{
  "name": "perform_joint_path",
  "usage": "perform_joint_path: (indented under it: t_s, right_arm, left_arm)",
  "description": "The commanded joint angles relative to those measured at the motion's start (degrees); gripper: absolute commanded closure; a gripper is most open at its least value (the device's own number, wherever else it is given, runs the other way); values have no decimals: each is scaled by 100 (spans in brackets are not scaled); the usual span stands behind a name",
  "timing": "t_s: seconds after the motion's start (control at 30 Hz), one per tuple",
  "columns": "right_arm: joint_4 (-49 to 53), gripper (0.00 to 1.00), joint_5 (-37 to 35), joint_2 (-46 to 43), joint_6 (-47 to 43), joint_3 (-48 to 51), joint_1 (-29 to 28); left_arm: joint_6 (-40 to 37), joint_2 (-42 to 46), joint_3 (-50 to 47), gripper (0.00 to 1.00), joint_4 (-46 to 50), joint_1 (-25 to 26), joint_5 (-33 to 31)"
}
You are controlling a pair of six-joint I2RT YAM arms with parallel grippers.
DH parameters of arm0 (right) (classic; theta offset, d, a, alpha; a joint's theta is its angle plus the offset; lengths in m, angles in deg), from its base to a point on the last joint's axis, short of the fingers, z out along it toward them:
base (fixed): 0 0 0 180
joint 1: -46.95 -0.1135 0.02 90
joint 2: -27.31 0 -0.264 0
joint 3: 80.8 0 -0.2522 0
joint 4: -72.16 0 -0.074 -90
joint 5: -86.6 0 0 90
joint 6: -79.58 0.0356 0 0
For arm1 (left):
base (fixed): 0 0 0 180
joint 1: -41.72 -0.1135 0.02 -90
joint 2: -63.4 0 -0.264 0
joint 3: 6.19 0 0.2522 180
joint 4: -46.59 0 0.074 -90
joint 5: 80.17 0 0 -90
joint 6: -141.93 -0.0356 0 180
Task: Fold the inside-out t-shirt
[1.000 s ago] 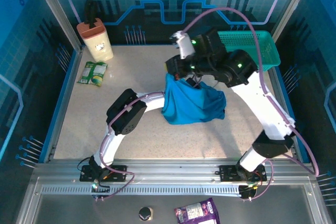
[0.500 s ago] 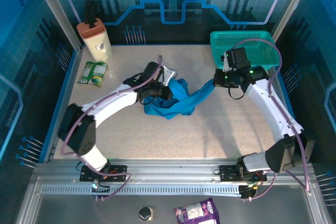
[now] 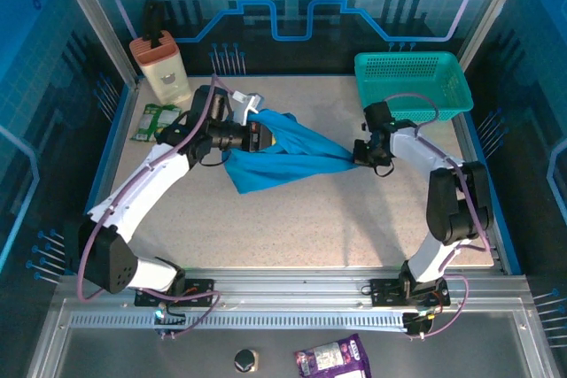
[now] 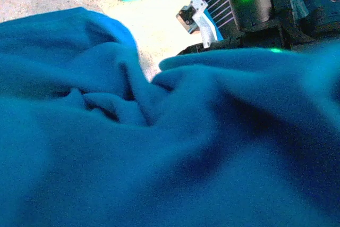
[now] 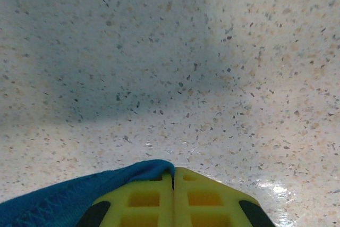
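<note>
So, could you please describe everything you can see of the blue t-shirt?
The t-shirt is plain medium-blue soft cloth, wrinkled, with no print. It is stretched between two pincers over the speckled table: the left pincer holds its bunched end, the right pincer is shut on a stitched edge. Its middle sags low.

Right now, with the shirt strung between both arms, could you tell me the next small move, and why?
Probably draw the left arm and right arm slightly further apart to spread the t-shirt over the table. Both sets of jaws are shut on it, yet it looks bunched and wrinkled between them, so it likely needs flattening before any fold.
</note>
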Motion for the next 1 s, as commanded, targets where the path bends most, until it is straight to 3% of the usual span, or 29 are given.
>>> perform_joint_path:
  t_s: [0.0, 0.2, 0.5, 0.63, 0.8, 0.97]
  right_arm:
    - [77, 100, -71, 38, -104, -41, -57]
    - [282, 100, -505, 243, -230, 163, -113]
    - [-138, 100, -490, 406, -171, 912, 131]
    - [-31, 100, -553, 334, -158, 769, 142]
    - [220, 100, -1095, 324, -247, 660, 163]
    - [267, 100, -1370, 235, -271, 836, 442]
  left_arm:
    - [-240, -70, 359, 100, 501, -41, 558]
    - [69, 145, 261, 100, 84, -208, 1227]
    - [1851, 685, -144, 100, -1707, -1403, 2743]
    - [2329, 756, -218, 100, -2196, -1695, 2833]
    - [4010, 862, -668, 100, -4127, -2244, 2704]
    - [4417, 740, -697, 100, -4312, -2494, 2613]
